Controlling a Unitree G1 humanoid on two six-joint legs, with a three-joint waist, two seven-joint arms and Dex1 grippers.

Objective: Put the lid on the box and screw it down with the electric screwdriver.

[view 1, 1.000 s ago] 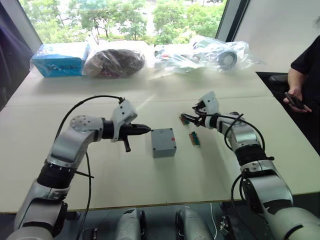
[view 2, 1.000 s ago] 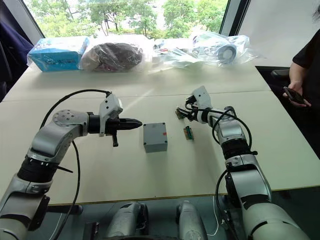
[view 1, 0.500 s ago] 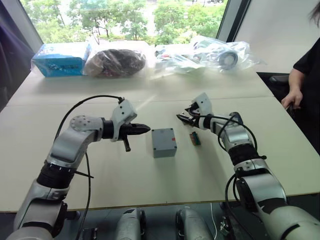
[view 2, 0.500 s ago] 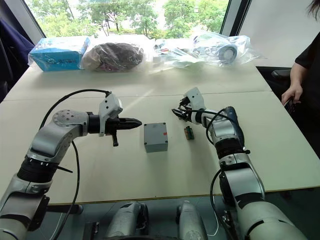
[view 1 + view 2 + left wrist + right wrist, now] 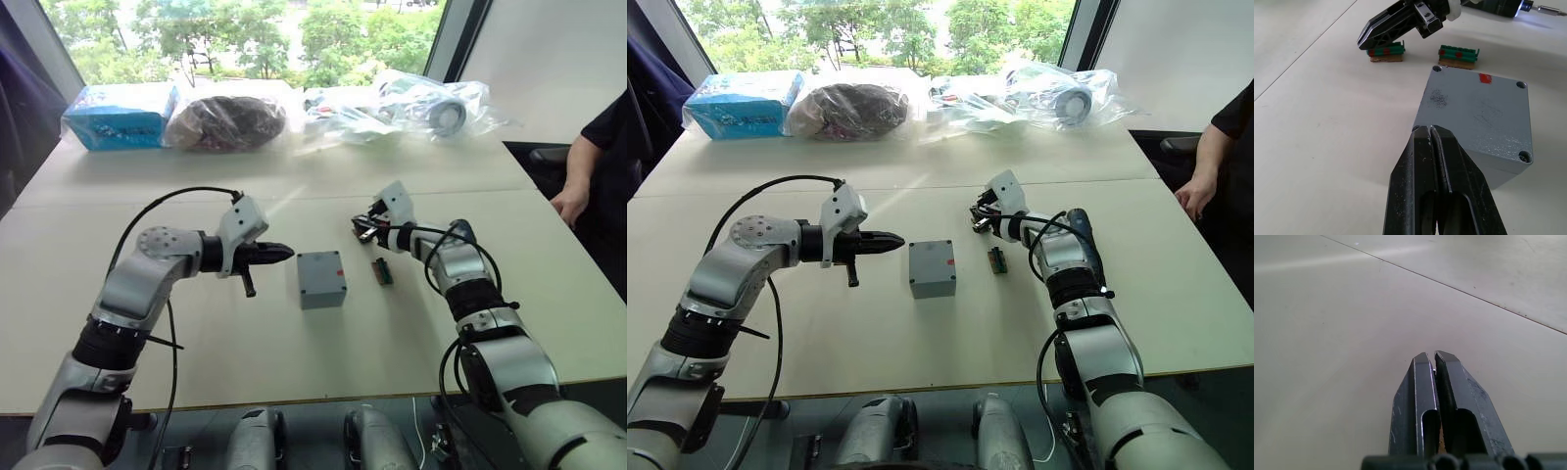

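The grey box (image 5: 320, 292) stands mid-table with the lid (image 5: 1479, 112) sitting on top, red mark near one edge and screw holes at the corners. My left gripper (image 5: 290, 254) is shut and empty, level with the box and pointing at its left side, a small gap away. To the right and slightly farther back, my right gripper (image 5: 359, 226) is shut, its tip just above a small green part (image 5: 1385, 51). The black electric screwdriver (image 5: 1081, 238) lies on the table beside my right forearm, its bit lit.
A second green part (image 5: 382, 271) lies just right of the box. Plastic-wrapped items and a blue package (image 5: 118, 116) line the far table edge by the window. A person (image 5: 593, 147) stands at the right side.
My right arm swung a little to the left, its gripper staying by the green part. The person's hand has lowered. My left arm and the box have not moved.
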